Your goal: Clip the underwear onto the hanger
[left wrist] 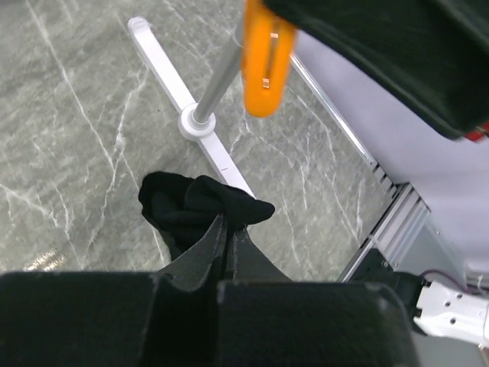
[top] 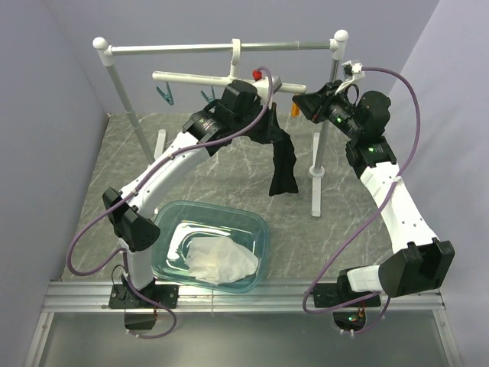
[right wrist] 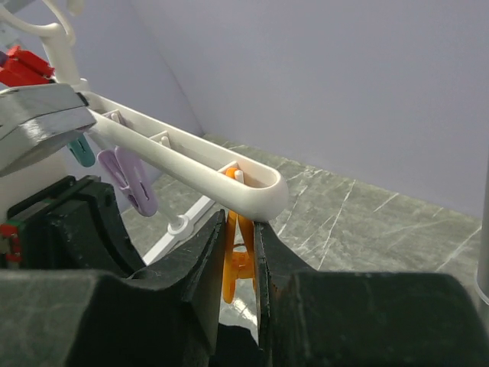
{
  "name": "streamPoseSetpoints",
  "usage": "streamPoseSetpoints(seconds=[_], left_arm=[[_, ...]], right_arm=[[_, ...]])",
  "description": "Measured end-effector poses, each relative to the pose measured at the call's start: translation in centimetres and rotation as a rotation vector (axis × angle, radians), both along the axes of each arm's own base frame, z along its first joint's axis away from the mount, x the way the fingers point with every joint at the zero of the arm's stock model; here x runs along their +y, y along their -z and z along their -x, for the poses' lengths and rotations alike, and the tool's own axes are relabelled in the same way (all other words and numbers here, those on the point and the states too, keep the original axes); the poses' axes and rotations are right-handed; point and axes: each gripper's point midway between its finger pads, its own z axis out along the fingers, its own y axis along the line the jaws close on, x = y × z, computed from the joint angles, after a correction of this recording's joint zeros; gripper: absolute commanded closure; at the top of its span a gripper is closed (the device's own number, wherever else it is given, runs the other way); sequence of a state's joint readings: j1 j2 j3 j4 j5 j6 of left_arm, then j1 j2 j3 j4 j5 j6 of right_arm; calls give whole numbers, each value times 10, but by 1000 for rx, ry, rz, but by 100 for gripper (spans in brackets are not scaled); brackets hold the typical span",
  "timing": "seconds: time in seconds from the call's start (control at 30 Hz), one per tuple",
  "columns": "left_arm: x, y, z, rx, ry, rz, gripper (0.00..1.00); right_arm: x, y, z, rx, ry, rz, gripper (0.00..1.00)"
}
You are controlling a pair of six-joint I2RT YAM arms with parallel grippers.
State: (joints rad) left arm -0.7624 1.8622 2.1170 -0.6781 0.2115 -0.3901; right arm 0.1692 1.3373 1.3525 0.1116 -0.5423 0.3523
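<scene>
Nothing reads from any of my three views: no word, label, brand or number shows on the hanger (right wrist: 183,157), its orange peg (right wrist: 238,252), the underwear (top: 284,164), the rack (top: 191,48) or the surface (top: 221,180).

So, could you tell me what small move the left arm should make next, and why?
Probably raise the left gripper to bring the underwear up to the orange peg. It is shut on the underwear, which hangs apart from the peg, while the right gripper pinches that peg at the end of the hanger.
</scene>
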Motion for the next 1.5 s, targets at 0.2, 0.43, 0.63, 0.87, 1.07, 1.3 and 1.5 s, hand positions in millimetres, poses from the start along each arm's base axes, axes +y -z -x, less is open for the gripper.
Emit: streamPoseSetpoints(seconds=[0.2,0.43,0.63,0.87,1.07,1.3,1.5], left_arm=[[1,-1,-5,45,-70,33,100],[3,-2,-18,50,-109,73,100],[1,2,-25,34,-103,104,100],[0,-5,-24,15,-80,139,100],[-1,-14,-20,-17,-57,175,100],[1,-18,-18,-60,-43,194,100],[2,-29,-17,-97,-38,219,100]], right_arm=[[3,-1,2,-5,-24,-15,100],[7,-1,5,-11,-50,-24,100],[8,-1,5,-11,-57,-31,100],[9,0,7,-3,-69,-38,100],[11,2,7,18,-81,-51,100],[16,11,4,72,-103,-80,100],[16,13,3,97,-106,-101,100]])
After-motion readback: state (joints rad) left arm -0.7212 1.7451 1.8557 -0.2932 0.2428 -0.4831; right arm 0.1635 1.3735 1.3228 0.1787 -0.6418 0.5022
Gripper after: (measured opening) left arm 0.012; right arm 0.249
